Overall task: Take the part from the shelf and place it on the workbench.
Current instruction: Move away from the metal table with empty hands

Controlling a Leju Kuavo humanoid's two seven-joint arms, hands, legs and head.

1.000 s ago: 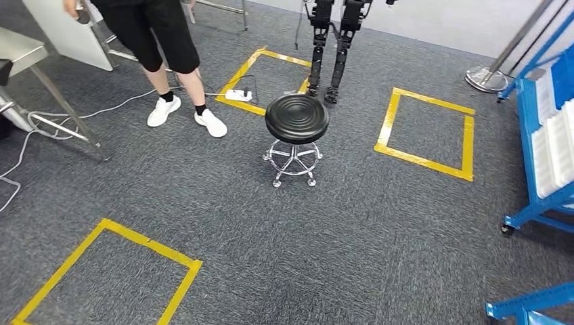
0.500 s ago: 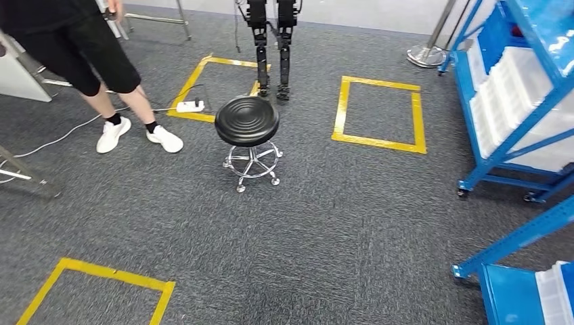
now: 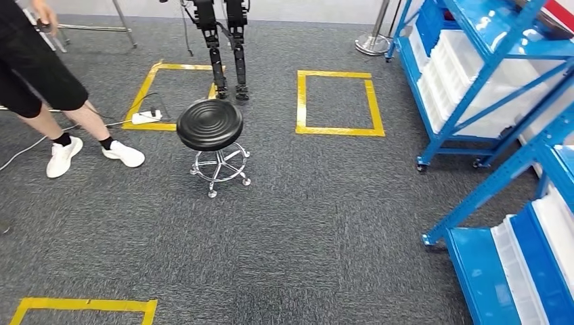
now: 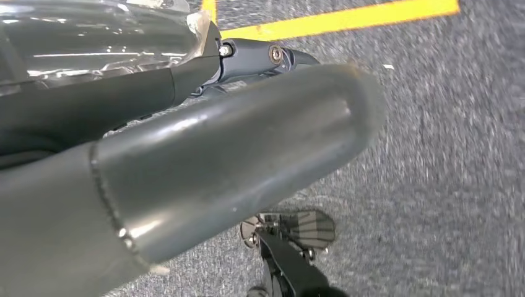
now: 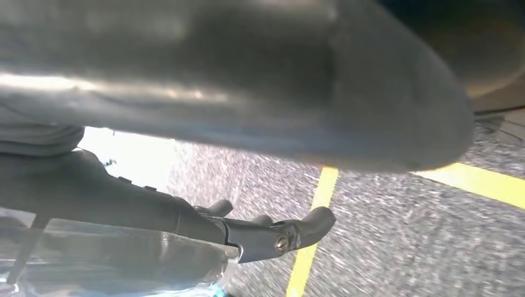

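Note:
Blue shelves with white bins stand on the right in the head view, and a nearer blue rack fills the lower right corner. I cannot make out a single part on them from here. My left hand hangs over the grey carpet, its thick grey thumb close to the dark fingers, with nothing in it. My right hand also hangs low; carpet shows between its thumb and its dark fingers, and it holds nothing.
A black round stool on a chrome wheeled base stands ahead to the left. A person in black shorts stands at the far left. Another robot's legs, a power strip and yellow tape squares lie beyond.
The camera has turned to the right: the stool and the person have slid left in the picture, and the blue shelves have come much further into view.

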